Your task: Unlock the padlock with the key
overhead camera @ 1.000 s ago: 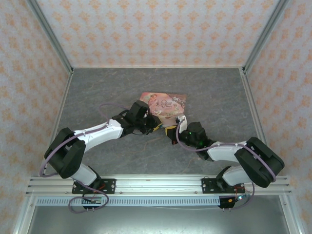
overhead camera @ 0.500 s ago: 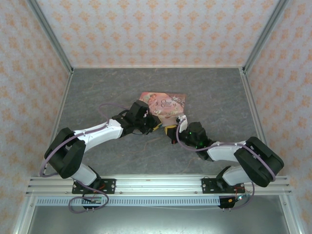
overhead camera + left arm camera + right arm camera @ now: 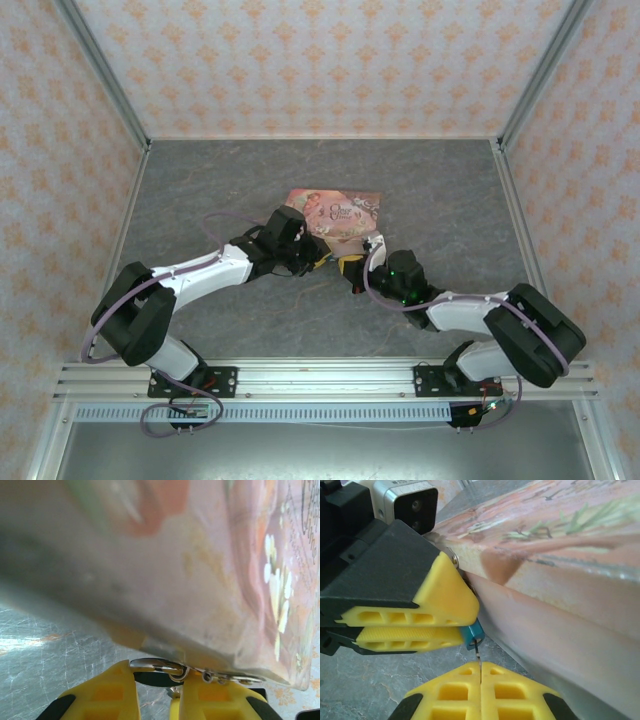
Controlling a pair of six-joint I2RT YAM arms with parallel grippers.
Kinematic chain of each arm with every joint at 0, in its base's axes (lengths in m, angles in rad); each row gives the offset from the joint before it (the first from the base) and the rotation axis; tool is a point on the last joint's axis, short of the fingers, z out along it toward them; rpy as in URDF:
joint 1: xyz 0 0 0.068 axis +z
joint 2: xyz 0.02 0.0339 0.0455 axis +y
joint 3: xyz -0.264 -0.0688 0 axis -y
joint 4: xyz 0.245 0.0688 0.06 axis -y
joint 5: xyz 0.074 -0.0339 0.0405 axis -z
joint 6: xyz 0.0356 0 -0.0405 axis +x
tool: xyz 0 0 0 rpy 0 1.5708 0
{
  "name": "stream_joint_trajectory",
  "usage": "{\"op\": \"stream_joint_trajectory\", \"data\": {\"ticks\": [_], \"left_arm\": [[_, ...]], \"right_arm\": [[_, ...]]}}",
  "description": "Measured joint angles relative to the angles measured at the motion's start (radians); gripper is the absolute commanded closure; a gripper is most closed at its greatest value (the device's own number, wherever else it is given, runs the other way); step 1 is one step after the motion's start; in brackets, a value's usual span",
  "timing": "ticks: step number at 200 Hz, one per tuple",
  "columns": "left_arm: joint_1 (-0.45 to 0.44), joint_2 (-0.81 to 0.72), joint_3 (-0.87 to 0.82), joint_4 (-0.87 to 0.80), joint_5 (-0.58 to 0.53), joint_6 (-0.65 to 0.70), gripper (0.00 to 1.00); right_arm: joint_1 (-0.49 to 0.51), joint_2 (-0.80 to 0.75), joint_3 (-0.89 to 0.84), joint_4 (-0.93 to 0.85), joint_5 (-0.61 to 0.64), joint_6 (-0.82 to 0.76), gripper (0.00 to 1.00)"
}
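Middle: the pink box (image 3: 336, 214) blocks the way ahead.
Near edge of box: the left gripper (image 3: 322, 260) and right gripper (image 3: 349, 268) crowd together, tip to tip; the padlock (image 3: 472, 631) and key (image 3: 477, 653) fill the gap.
Sides and back of counter (image 3: 200, 200): lots of free room up to the walls (image 3: 60, 150).

Top cam: high, behind the arm bases (image 3: 190, 380) at frame bottom, looking down on the whole surface (image 3: 200, 200). Left wrist cam: jammed against the pink box (image 3: 200, 580) wall, blurred, left fingers (image 3: 107, 690) at bottom edge. Right wrist cam: low, near, facing the same box edge; left fingers fill its left side.
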Motion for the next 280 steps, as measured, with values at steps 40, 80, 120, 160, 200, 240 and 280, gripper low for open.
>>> {"op": "stream_joint_trajectory", "data": {"ticks": [40, 80, 120, 160, 200, 240, 280], "left_arm": [[0.0, 0.0, -0.019, 0.046, -0.011, -0.063, 0.97], [-0.001, 0.0, -0.019, 0.071, -0.011, -0.086, 0.97], [-0.002, 0.0, -0.01, 0.063, -0.011, -0.073, 0.98], [-0.005, 0.0, 0.002, 0.051, -0.011, -0.043, 0.98], [-0.007, 0.002, 0.021, 0.011, -0.008, 0.009, 0.99], [-0.013, 0.005, 0.024, -0.005, 0.001, 0.036, 1.0], [-0.013, 0.011, 0.025, -0.004, 0.004, 0.035, 1.0]], "right_arm": [[0.0, 0.054, 0.0, 0.046, -0.003, 0.016, 1.0], [0.0, 0.09, 0.0, 0.083, -0.009, 0.034, 1.0], [-0.003, 0.091, 0.0, 0.088, -0.012, 0.034, 1.0], [-0.014, 0.077, -0.001, 0.081, -0.016, 0.034, 1.0], [-0.029, 0.059, -0.002, 0.075, -0.019, 0.034, 1.0], [-0.037, 0.044, -0.003, 0.058, -0.042, 0.033, 1.0], [-0.042, 0.048, -0.003, 0.056, -0.059, 0.034, 1.0]]}}
